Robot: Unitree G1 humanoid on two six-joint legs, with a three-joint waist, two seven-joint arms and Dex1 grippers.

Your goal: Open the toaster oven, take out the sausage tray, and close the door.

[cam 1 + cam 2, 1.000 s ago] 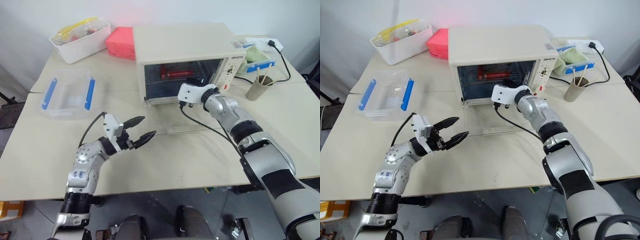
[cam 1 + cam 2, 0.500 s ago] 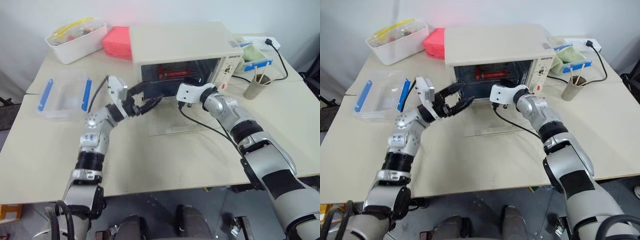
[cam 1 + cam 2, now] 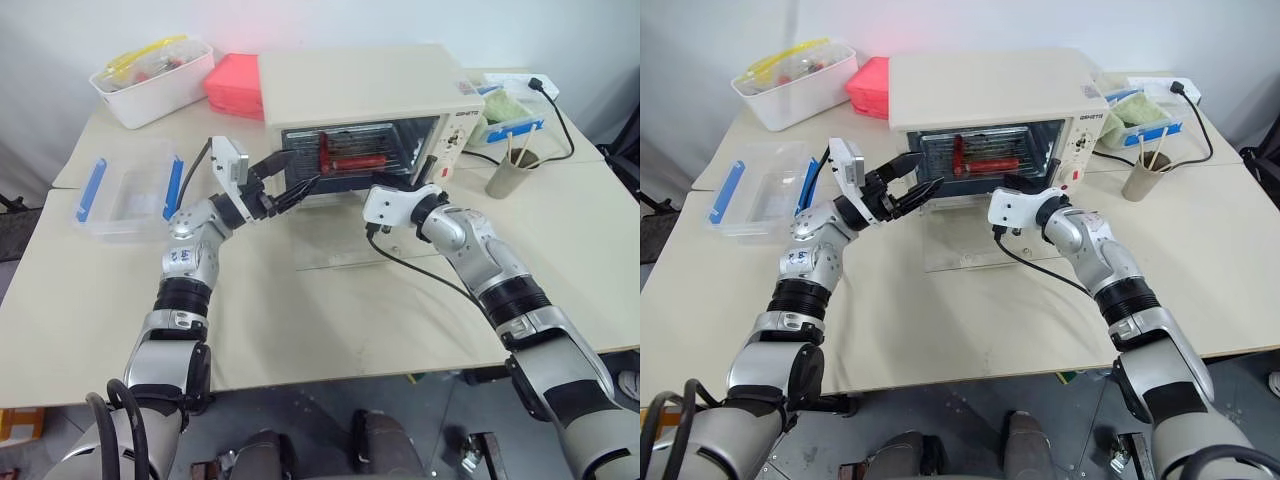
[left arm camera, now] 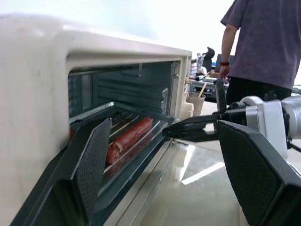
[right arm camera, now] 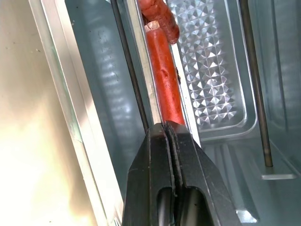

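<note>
The desk (image 3: 330, 330) spreads out in front of me, pale and wide. The toaster oven (image 3: 365, 95) stands toward its far edge, near the middle, cream-white, with its control panel on my right side. Its door (image 3: 345, 238) is folded all the way down, the clear glass panel lying flat on the desk in front of the open mouth.

The sausage tray (image 3: 352, 160) sits at the mouth of the oven, its silver front rim at the opening, with red sausages (image 3: 345, 152) lying on it. In my right wrist view the embossed metal bottom of the tray and one sausage show right past my fingertips.

My right claw (image 5: 168, 134) is closed, its two black fingers pressed together at the tray's front rim near the right end of the oven mouth; I cannot tell whether they pinch the rim itself. My left claw (image 3: 295, 172) is spread wide and holds nothing, poised at the left end of the oven mouth, just in front of the tray.

At the far left corner sits a white bin (image 3: 150, 75), with a pink box (image 3: 235, 87) just beside the oven. A clear container with blue clips (image 3: 130, 187) lies by the left edge. A paper cup (image 3: 507, 175) stands to the oven's right.
</note>
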